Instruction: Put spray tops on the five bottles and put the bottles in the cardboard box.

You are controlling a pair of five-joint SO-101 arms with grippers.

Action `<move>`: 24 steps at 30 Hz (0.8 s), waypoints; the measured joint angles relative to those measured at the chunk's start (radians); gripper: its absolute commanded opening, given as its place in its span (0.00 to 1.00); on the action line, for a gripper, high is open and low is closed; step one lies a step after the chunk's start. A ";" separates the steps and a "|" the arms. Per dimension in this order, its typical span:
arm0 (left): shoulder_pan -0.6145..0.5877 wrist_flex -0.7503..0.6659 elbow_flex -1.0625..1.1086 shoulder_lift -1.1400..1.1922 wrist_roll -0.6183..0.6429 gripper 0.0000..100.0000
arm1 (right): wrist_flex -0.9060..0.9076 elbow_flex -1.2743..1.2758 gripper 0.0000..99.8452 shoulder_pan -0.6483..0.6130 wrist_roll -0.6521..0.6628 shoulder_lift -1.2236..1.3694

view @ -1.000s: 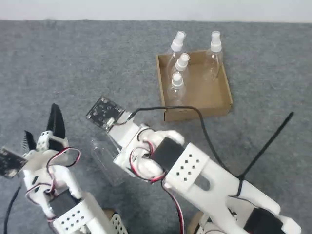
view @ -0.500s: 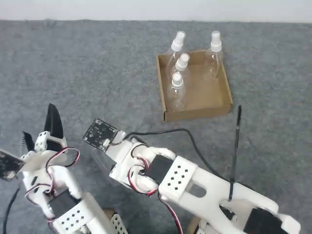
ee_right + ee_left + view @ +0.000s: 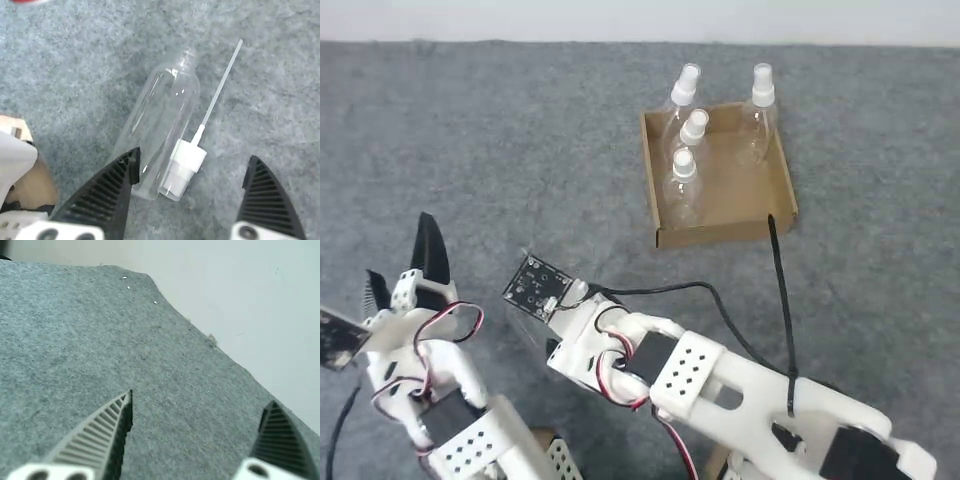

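Grey carpet (image 3: 470,150) covers the table. It has wide bare room left of the box and in front of it, and its far edge meets a pale wall (image 3: 640,20).

Right arm (image 3: 720,380) lies low across the near centre, with a black cable (image 3: 780,290) rising from it toward the box's front wall. Left arm (image 3: 430,380) sits at the near left corner.

Cardboard box (image 3: 720,232) sits far right of centre, open-topped, well apart from both arms. It holds four bottles (image 3: 683,190), all clear with white spray tops on. Two are toward the near side and two are at the far wall, tops poking past the far rim. Upright or leaning, cannot tell.

Fifth bottle, the loose bottle (image 3: 160,125), lies on its side on the carpet under the right arm's wrist, neck bare. Its spray top (image 3: 187,160) lies on the carpet touching the bottle's side near the base, thin dip tube angling off past the neck end.

Right gripper (image 3: 193,154) is spread wide and grasps nothing. One finger is by the bottle's base and the spray top sits between the two; no contact visible.

Left gripper (image 3: 200,397) is also spread wide, with nothing in it, over bare carpet near the carpet's edge.
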 measured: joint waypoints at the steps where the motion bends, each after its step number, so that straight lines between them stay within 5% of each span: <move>1: 0.000 0.000 0.000 0.000 0.000 0.38 | -0.011 0.005 0.28 0.000 0.000 0.000; 24: -0.034 0.000 0.000 0.000 0.000 0.38 | -0.259 0.133 0.28 -0.072 0.000 0.002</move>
